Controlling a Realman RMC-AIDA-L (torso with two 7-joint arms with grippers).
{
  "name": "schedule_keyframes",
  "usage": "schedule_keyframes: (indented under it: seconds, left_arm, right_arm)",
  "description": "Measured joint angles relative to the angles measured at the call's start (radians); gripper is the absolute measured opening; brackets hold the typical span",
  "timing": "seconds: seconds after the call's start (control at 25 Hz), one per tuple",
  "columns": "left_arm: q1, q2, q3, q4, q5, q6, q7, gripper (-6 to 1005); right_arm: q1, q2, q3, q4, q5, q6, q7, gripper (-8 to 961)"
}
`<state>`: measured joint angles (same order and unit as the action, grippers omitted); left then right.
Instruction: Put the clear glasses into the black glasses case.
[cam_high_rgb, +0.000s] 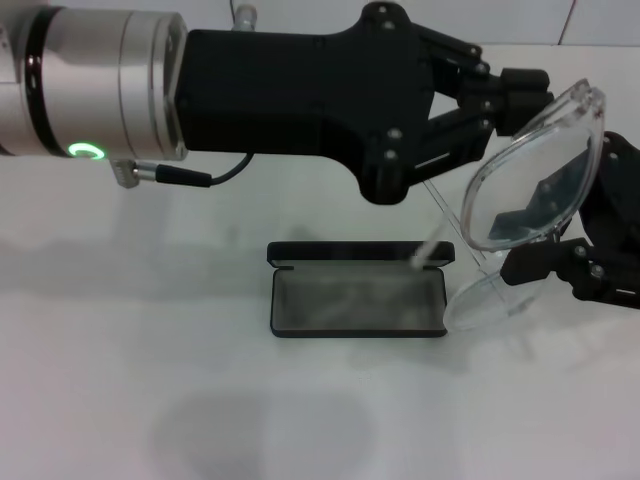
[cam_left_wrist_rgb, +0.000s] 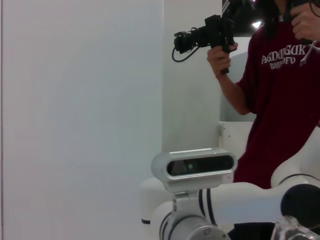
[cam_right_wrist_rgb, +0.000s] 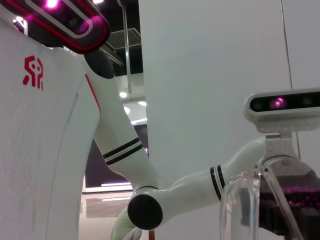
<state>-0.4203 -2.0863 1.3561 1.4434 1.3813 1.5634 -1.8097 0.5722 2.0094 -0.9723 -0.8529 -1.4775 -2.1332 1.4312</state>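
Observation:
The clear glasses (cam_high_rgb: 530, 180) hang in the air on the right, lens tilted up on end, above and to the right of the black glasses case (cam_high_rgb: 358, 302). The case lies open on the white table, grey lining up and lid standing at the back. My left gripper (cam_high_rgb: 515, 95) reaches across the top of the head view and is shut on the upper rim of the glasses. My right gripper (cam_high_rgb: 545, 250) comes in from the right edge and grips the lower part of the lens. The glasses (cam_right_wrist_rgb: 245, 205) show close up in the right wrist view and as a sliver (cam_left_wrist_rgb: 295, 230) in the left wrist view.
The white table (cam_high_rgb: 150, 350) stretches around the case. My left arm's silver wrist with a green light (cam_high_rgb: 85, 150) and a cable spans the upper left. A person in a dark red shirt (cam_left_wrist_rgb: 285, 100) holding a black device stands behind the robot.

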Motion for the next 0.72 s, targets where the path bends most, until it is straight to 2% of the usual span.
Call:
schedule_keyframes:
  seconds: [0.72]
  left_arm:
    - [-0.001, 0.000, 0.000, 0.000, -0.001, 0.048, -0.018, 71]
  right_arm:
    - [-0.007, 0.001, 0.000, 0.000, 0.004, -0.001, 0.000, 118]
